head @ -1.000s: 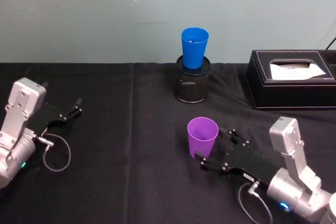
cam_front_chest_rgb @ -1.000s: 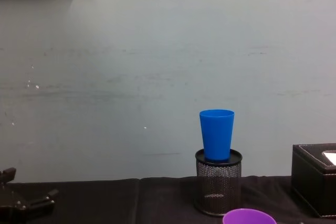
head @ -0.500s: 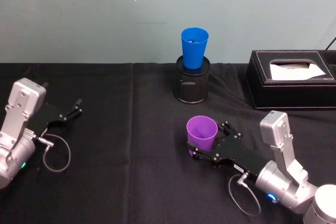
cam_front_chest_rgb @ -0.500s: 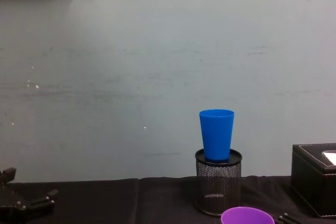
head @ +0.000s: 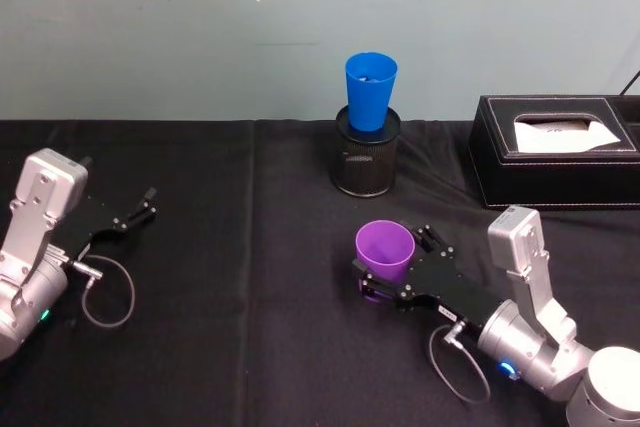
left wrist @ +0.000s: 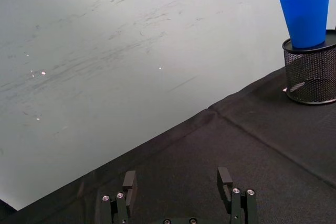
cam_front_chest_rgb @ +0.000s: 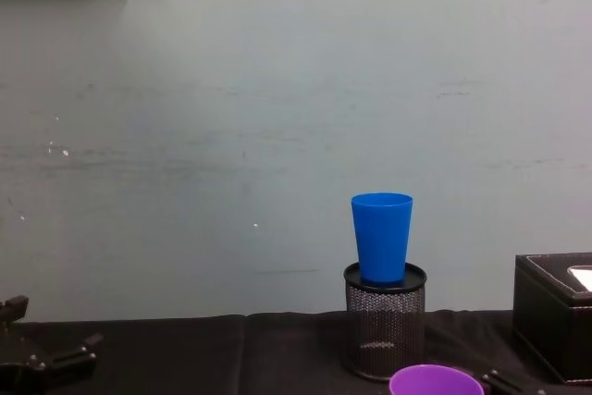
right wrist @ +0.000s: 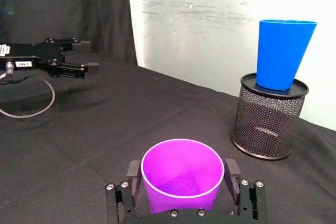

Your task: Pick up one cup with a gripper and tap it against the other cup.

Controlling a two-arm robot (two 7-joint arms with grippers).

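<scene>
The purple cup (head: 385, 251) stands upright on the black cloth, slightly right of centre. My right gripper (head: 393, 261) is open, with one finger on each side of that cup (right wrist: 181, 177) and close to its walls. The cup's rim (cam_front_chest_rgb: 435, 381) shows in the chest view. The blue cup (head: 370, 90) stands upright on top of a black wire-mesh cylinder (head: 366, 162) at the back, apart from the purple one. It also shows in the wrist views (right wrist: 283, 53) (left wrist: 307, 14). My left gripper (head: 143, 206) is held open above the cloth at the far left.
A black tissue box (head: 555, 152) stands at the back right, beside the mesh cylinder. A wall runs close behind the table's far edge. Cable loops (head: 105, 292) hang by each wrist. Bare cloth lies between the two arms.
My right gripper has slid forward, so its fingers now flank the purple cup instead of only reaching its near right side. The cup has shifted very slightly left. The left arm has not moved.
</scene>
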